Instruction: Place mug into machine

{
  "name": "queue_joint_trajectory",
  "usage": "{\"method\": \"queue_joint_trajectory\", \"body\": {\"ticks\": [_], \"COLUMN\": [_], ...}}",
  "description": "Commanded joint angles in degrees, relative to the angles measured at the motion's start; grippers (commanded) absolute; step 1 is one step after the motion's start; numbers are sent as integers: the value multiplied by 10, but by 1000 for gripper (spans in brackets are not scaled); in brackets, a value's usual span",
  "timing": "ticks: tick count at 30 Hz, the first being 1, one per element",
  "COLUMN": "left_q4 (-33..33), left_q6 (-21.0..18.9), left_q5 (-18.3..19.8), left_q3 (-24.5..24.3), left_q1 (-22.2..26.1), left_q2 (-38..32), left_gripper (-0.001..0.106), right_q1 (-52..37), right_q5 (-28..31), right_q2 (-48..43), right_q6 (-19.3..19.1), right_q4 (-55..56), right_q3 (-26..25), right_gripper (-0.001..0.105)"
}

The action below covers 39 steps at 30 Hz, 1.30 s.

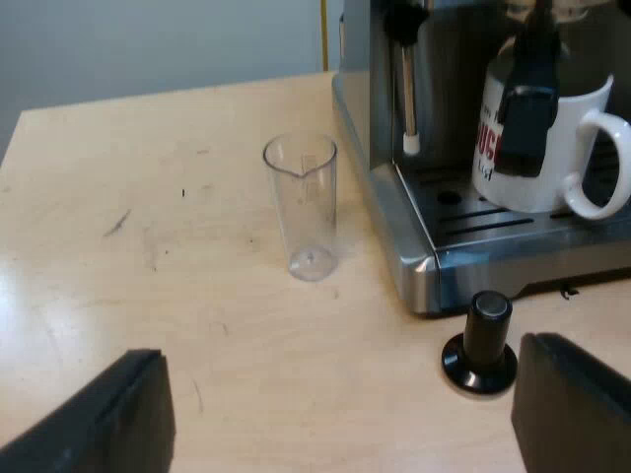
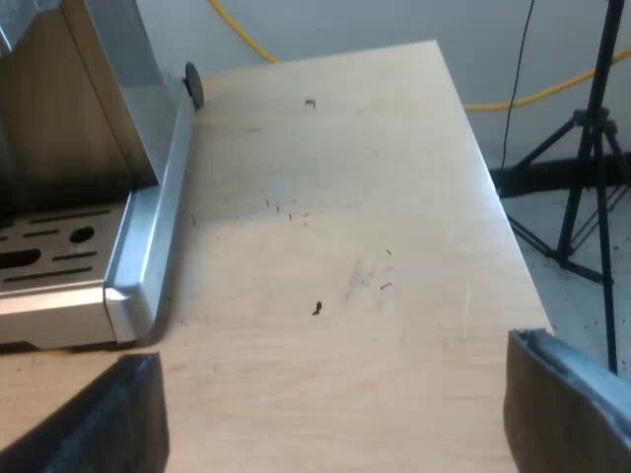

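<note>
White mug stands on the drip tray of the espresso machine, at one o'clock from the left gripper, whose fingers gape wide and empty; the right gripper likewise. Placement looks finished; next calls for backing clear.

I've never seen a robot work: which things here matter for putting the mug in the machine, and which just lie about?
Job: mug, already on the tray of the machine.
Lying about: glass and tamper, both on the table.

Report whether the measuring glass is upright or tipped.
Upright: the measuring glass stands on its base on the table, open rim up, near the espresso machine corner.
</note>
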Motion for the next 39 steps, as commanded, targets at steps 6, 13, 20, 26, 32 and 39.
{"method": "queue_joint_trajectory", "body": {"ticks": [6, 13, 20, 26, 32, 39], "left_q4": [-7, -9, -9, -9, -11, -11], "left_q6": [-6, -6, -6, -6, -6, -6], "left_q5": [-6, -6, -6, -6, -1, -1], "left_q3": [23, 35, 35, 35, 36, 36], "left_q1": [0, 0, 0, 0, 0, 0], "left_q2": [-79, -79, -79, -79, -79, -79], "left_gripper": [71, 71, 71, 71, 71, 71], "right_q1": [-3, -3, -3, -3, -3, -3], "right_q5": [-5, -5, -5, -5, 0, 12], "right_q2": [-22, -22, -22, -22, -22, -22], "right_q6": [-3, -3, -3, -2, -2, -2], "right_q4": [-8, -7, -2, -2, -2, -3], "right_q3": [26, 27, 27, 27, 27, 27], "right_gripper": [71, 71, 71, 71, 71, 71]}}
